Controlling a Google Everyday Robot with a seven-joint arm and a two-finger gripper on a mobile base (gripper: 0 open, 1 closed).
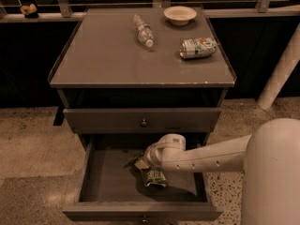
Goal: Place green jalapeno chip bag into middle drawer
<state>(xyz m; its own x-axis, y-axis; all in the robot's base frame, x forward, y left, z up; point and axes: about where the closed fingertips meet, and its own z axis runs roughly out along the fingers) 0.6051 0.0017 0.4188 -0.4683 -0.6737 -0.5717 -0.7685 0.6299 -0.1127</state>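
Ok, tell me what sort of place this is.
Probably an office break area: a drawer cabinet carrying a bowl, can and bottle, on a speckled floor. The gripper sits inside the open drawer, by the chip bag.

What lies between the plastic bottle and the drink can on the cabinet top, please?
In the camera view, only bare cabinet top lies between bottle and can; the gripper is in the open middle drawer.

The counter (117, 64) top is matt, smooth and grey-brown, with pale chipped edges. The bottle (143, 30) is clear plastic, the can (198, 47) glossy printed metal, the bowl (180, 15) pale and matt. The drawer (108, 182) has the same finish. The bag (153, 176) is crinkled green foil. The arm (206, 157) is smooth off-white plastic. Its claw (139, 162) sits in the drawer at the bag.
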